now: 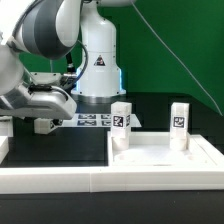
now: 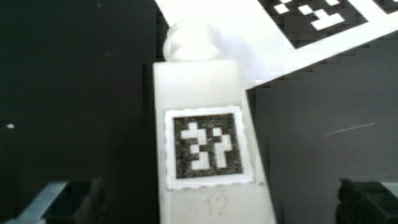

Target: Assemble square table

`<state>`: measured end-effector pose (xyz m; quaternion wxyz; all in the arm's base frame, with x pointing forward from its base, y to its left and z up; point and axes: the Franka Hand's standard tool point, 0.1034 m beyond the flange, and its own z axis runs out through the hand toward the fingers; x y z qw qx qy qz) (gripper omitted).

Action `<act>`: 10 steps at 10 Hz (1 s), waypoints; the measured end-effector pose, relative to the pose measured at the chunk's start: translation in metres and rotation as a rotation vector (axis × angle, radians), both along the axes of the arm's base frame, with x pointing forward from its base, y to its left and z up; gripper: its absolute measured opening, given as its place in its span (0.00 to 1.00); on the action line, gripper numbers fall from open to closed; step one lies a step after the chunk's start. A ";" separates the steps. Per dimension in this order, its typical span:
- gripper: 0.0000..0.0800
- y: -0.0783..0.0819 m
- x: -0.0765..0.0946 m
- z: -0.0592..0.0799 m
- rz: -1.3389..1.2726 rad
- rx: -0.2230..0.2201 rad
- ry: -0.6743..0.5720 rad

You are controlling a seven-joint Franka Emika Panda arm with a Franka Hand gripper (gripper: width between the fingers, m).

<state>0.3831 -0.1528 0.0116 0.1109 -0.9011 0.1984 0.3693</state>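
Note:
A white leg (image 2: 201, 120) with a black-and-white tag lies flat on the black table, its threaded tip toward the marker board (image 2: 302, 30). My gripper (image 2: 210, 203) hangs open over the leg's blunt end, one dark finger (image 2: 54, 200) on each side and neither touching it. In the exterior view the gripper (image 1: 43, 124) hovers low at the left and partly hides that leg. The square tabletop (image 1: 165, 153) lies to the exterior view's right. Two tagged legs (image 1: 121, 123) (image 1: 180, 126) stand upright on its far side.
The marker board (image 1: 93, 120) lies flat in front of the white robot base (image 1: 98, 65). A long white rail (image 1: 100, 182) runs along the near edge of the black table. A green wall closes the back.

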 end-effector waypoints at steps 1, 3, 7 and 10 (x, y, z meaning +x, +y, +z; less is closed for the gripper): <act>0.81 0.000 -0.002 -0.003 0.002 -0.006 -0.004; 0.66 0.002 -0.006 -0.006 0.003 -0.008 -0.001; 0.36 0.003 -0.006 -0.006 0.006 -0.007 -0.001; 0.36 0.003 -0.003 -0.004 0.007 -0.007 -0.004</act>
